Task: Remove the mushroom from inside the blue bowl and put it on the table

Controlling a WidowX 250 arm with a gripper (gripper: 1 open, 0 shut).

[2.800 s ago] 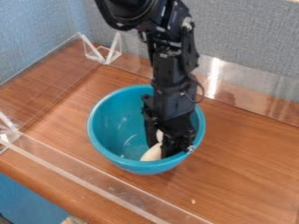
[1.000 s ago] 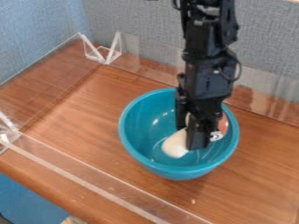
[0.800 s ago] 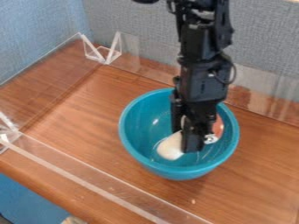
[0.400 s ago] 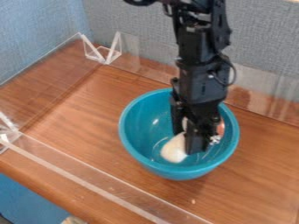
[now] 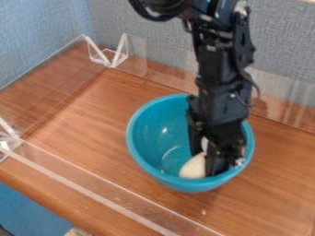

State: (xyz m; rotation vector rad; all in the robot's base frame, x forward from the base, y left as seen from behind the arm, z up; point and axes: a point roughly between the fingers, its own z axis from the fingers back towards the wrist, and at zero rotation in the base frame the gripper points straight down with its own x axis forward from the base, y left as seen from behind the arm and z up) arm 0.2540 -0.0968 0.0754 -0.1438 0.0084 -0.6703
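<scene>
The blue bowl [image 5: 147, 134] stands on the wooden table [image 5: 80, 111], right of centre. My gripper [image 5: 215, 168] points straight down into the bowl's right side, with its dark fingers near the bottom. The mushroom [image 5: 192, 168] shows as a cream-white lump at the fingertips, sticking out to their left. Its reddish cap is hidden behind the fingers. The jaws look shut on the mushroom.
A low clear acrylic wall [image 5: 87, 189] runs along the table's front and left edges. A small clear stand [image 5: 110, 53] sits at the back left corner. A blue backdrop rises behind the table. Bare wood lies left of the bowl.
The gripper has sunk deeper into the bowl and shifted a little toward the bowl's front right. The mushroom now lies lower, at the fingertips. The bowl has stayed put over the last second.
</scene>
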